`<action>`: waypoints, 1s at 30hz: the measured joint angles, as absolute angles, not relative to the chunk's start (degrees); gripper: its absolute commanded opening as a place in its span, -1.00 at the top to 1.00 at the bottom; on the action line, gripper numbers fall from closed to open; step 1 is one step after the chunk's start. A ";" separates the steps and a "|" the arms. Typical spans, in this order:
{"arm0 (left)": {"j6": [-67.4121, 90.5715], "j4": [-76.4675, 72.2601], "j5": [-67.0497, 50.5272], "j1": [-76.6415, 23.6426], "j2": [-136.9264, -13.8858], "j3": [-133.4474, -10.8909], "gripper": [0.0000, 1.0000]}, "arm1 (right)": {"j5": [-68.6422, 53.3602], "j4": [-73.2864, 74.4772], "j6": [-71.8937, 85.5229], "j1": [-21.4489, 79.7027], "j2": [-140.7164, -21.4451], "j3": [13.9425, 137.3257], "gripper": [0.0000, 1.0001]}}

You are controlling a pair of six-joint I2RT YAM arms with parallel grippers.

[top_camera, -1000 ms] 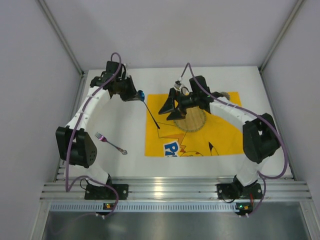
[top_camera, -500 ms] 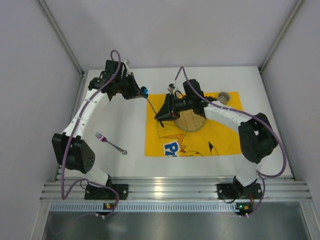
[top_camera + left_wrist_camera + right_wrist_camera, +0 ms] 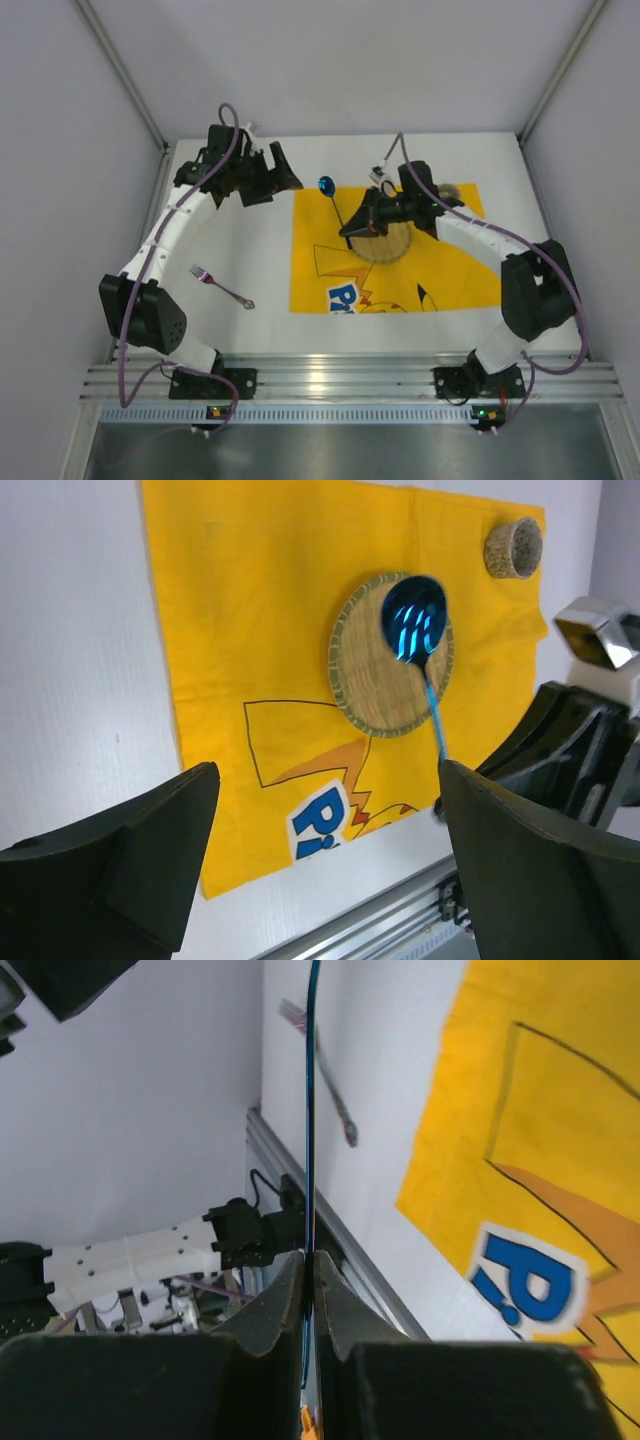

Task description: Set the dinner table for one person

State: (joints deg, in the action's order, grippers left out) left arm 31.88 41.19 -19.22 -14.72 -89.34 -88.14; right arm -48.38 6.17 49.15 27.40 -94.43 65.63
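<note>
A spoon with a shiny blue bowl point(image 3: 326, 184) hangs above the yellow placemat point(image 3: 440, 275) on the white dinner table point(image 3: 250, 250). My right gripper point(image 3: 347, 233) is shut on the lower end of its thin handle point(image 3: 309, 1110); the right wrist view shows the jaws point(image 3: 310, 1260) pinching it. My left gripper point(image 3: 280, 180) stands open and apart from the spoon, to its left, with nothing between its fingers point(image 3: 328, 780). From the left wrist, the spoon bowl point(image 3: 413, 618) shows over a round woven mat point(image 3: 385, 670).
A purple-tinted fork point(image 3: 222, 286) lies on the bare table left of the placemat, also seen as the fork point(image 3: 325, 1070) from the right wrist. A small woven cup point(image 3: 447, 193) stands at the placemat's far right corner. A ribbed aluminium rail point(image 3: 350, 380) runs along the near edge.
The spoon passed from left to right: my right gripper shut on its handle, my left gripper opened and let go. The right arm then carried the spoon a little rightwards.
</note>
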 measured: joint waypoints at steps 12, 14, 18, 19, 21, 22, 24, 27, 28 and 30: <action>29.95 41.60 -11.44 -12.51 -76.62 -73.03 -0.96 | -29.45 34.63 30.02 4.69 -77.87 54.19 1.00; 29.91 41.65 -11.09 -11.18 -75.57 -70.04 -0.96 | -27.09 37.85 27.83 2.68 -77.06 51.70 1.00; 29.93 42.13 -11.03 -8.88 -74.61 -65.30 -0.96 | -22.37 42.54 23.90 -2.28 -77.12 49.47 1.00; 29.93 42.15 -11.00 -8.64 -74.48 -64.64 -0.96 | -21.28 43.13 23.05 -3.42 -77.34 49.47 1.00; 29.95 42.19 -11.03 -8.60 -74.17 -63.77 -0.96 | -19.68 43.31 21.74 -4.75 -78.04 49.50 1.00; 29.98 42.17 -11.03 -8.60 -73.97 -63.51 -0.95 | -19.00 43.35 21.08 -5.08 -78.67 49.54 1.00; 30.02 42.17 -11.03 -8.62 -73.67 -63.18 -0.95 | -17.89 43.33 20.01 -5.17 -80.55 49.65 1.00; 30.15 42.19 -11.00 -8.60 -73.54 -62.98 -0.94 | -17.39 43.53 19.03 -5.17 -83.35 50.72 1.00; 30.28 42.22 -10.94 -8.60 -73.49 -62.81 -0.94 | -17.21 43.66 18.74 -5.17 -84.27 51.59 1.00; 30.46 42.37 -10.70 -8.60 -73.47 -62.26 -0.93 | -16.51 43.79 18.02 -5.17 -85.82 53.25 1.00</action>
